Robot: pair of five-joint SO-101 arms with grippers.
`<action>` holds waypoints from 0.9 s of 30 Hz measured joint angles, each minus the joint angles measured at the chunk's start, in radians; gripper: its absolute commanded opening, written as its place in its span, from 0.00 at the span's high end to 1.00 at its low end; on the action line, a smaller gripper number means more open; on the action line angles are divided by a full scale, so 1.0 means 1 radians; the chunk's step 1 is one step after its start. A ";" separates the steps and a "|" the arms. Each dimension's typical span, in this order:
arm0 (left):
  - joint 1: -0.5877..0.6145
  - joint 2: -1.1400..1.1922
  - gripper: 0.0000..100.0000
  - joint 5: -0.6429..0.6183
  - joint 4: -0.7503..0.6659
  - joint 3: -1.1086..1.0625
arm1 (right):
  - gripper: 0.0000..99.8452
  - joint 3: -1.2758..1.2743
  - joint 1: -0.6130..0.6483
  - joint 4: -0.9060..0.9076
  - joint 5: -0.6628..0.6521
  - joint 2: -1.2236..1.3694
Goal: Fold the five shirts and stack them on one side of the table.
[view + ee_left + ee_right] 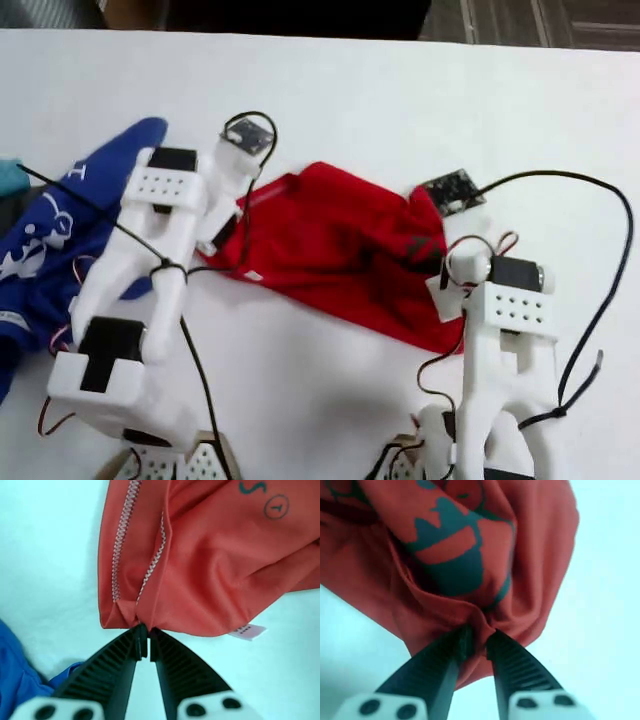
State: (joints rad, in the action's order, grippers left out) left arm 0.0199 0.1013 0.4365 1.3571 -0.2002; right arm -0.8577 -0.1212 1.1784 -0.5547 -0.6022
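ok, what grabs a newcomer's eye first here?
The red shirt is stretched between the two arms: the left end effector shut on its stitched hem corner, the right end effector shut on a bunched fold. A blue shirt lies heaped beside the left arm.

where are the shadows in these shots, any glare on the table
high view: soft grey shadow on the table just nearer the camera than the red shirt, no hard glare; left wrist view: shading along the shirt's creases; right wrist view: deep shadow in its folds by the right end effector
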 measured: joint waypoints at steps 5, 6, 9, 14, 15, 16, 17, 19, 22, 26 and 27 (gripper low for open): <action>0.000 0.000 0.98 0.000 0.000 0.000 | 0.88 0.087 -0.008 0.084 0.000 0.000; 0.000 0.000 0.98 0.000 0.000 0.000 | 0.89 0.101 -0.008 0.098 0.000 0.000; 0.000 0.000 0.98 0.000 0.000 0.000 | 0.91 0.107 -0.008 0.115 0.000 0.000; 0.000 0.000 0.98 0.000 0.000 0.000 | 0.91 0.078 -0.006 0.115 0.000 0.000; 0.000 0.000 0.98 0.000 0.000 0.000 | 0.91 0.066 0.002 0.114 0.002 0.000; 0.000 0.000 0.98 0.000 0.000 0.000 | 0.91 0.057 0.011 0.106 0.000 0.000; 0.000 0.000 0.98 0.000 0.000 0.000 | 0.92 0.049 0.021 0.095 0.000 0.000; 0.000 0.000 0.98 0.000 0.000 0.000 | 0.95 0.048 0.046 0.077 0.000 0.000; 0.000 0.000 0.98 0.000 0.000 0.000 | 0.98 0.048 0.074 0.058 0.000 0.000; 0.000 0.000 0.98 0.000 0.000 0.000 | 0.98 0.048 0.087 0.049 0.000 0.000; 0.000 0.000 0.98 0.000 0.000 0.000 | 0.98 0.048 0.089 0.049 0.000 0.000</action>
State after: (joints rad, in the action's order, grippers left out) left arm 0.0199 0.1013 0.4365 1.3571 -0.2002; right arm -0.8101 -0.0322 1.2275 -0.5547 -0.6022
